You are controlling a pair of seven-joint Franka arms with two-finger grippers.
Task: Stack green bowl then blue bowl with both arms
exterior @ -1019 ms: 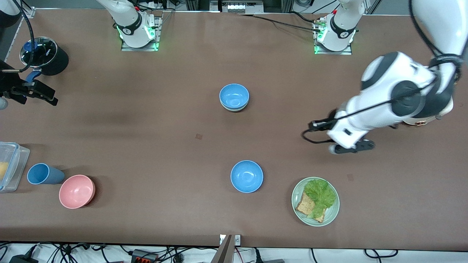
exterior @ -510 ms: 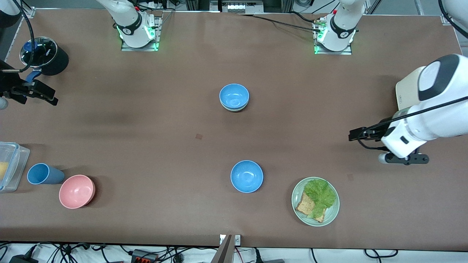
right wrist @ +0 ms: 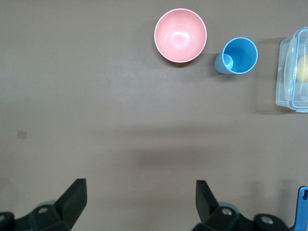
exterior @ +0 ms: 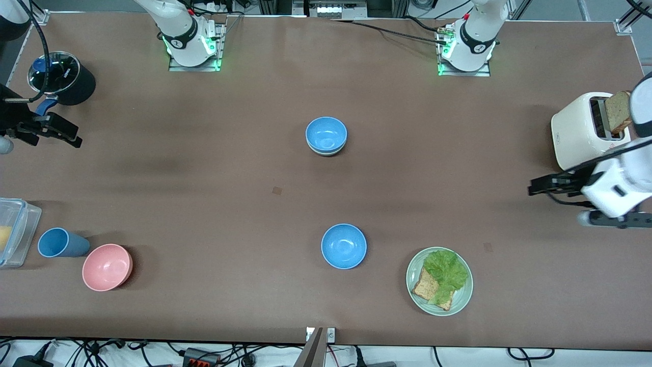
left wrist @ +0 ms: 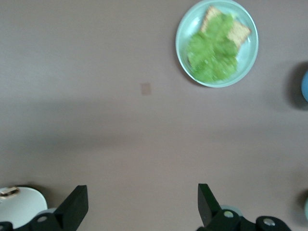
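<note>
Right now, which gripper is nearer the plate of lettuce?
Left. The left gripper hangs near the toaster, toward the plate; the right gripper hangs by the table's other end.

Bowl (exterior: 326, 133) nested in bowl (exterior: 325, 151), mid-table

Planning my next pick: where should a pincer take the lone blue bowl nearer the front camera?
Grip the blue bowl by its rim, coming straight down from above, one finger inside, one outside. It sits upright, mouth open, with bare table all around; the plate is apart from it.
</note>
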